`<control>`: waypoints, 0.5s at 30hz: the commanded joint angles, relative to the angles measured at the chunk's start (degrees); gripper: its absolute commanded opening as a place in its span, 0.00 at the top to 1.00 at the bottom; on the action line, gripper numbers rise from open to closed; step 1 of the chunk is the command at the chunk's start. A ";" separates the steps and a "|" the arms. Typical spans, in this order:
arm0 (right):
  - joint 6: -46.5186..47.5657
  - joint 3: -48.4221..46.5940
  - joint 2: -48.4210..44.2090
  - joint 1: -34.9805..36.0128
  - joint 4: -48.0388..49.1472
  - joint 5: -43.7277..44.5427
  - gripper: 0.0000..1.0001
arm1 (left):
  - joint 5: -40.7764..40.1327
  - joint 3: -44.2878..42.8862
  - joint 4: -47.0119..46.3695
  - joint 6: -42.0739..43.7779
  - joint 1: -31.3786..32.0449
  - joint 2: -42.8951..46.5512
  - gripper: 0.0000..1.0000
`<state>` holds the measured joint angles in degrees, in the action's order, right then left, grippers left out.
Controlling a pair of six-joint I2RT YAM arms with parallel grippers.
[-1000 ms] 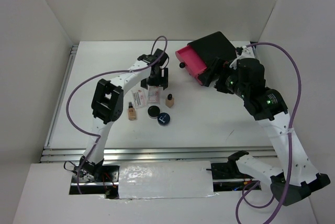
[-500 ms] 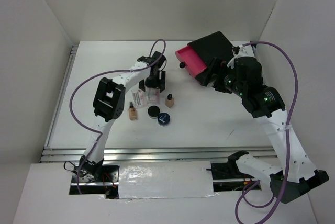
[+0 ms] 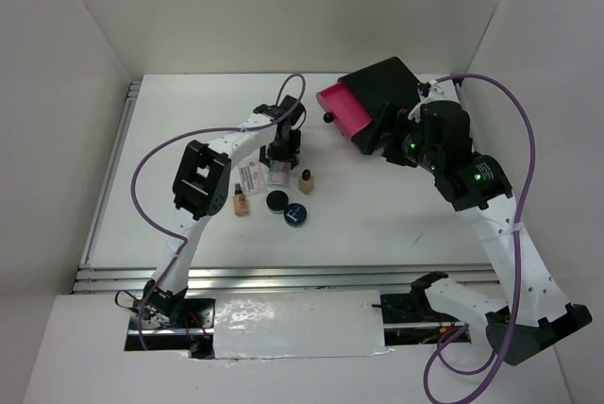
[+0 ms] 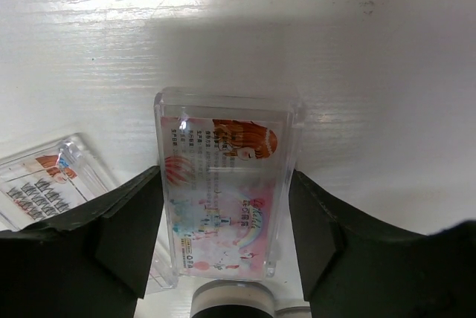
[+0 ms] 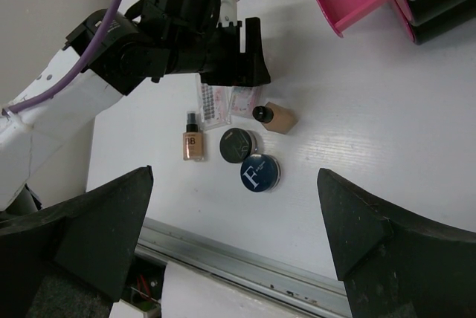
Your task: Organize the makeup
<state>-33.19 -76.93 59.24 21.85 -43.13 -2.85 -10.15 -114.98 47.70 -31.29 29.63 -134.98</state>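
Our left gripper is clenched on a clear plastic case with a pinkish-white card, with one black finger against each long edge. We cannot tell whether the case is lifted off the white table. The second case lies just beside this case on its left, partly under the finger. To the right of the case sits a squat tan bottle. On its near side are the black compact and the dark-blue compact, with a slim tan bottle lying near-left. Beyond the case and to its far right the table is bare up to the open pink drawer of the black box. Our right gripper hovers by that box, its fingers spread wide and holding nothing.
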 commanded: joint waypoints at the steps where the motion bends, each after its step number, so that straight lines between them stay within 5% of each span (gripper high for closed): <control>1: 0.14 -2.35 -0.01 -0.22 3.32 -0.22 0.00 | 0.31 -1.56 0.28 0.88 0.26 -1.52 0.53; 4: -0.21 -2.44 0.08 -0.31 3.50 -0.31 0.00 | -0.83 -5.86 1.34 0.62 -0.53 0.32 0.67; 9: -0.65 -2.44 0.08 -0.31 3.85 -0.49 0.00 | 1.36 -16.05 1.88 -2.54 -4.13 3.31 0.74; 15: -0.91 -2.70 -0.44 -0.22 3.67 -0.05 0.00 | 14.35 -10.12 -14.34 -10.27 -7.56 15.51 0.75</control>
<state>-33.65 -76.93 59.29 21.85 -42.61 -2.83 -2.90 -127.13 43.90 -36.56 23.44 -127.98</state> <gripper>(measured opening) 0.997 0.749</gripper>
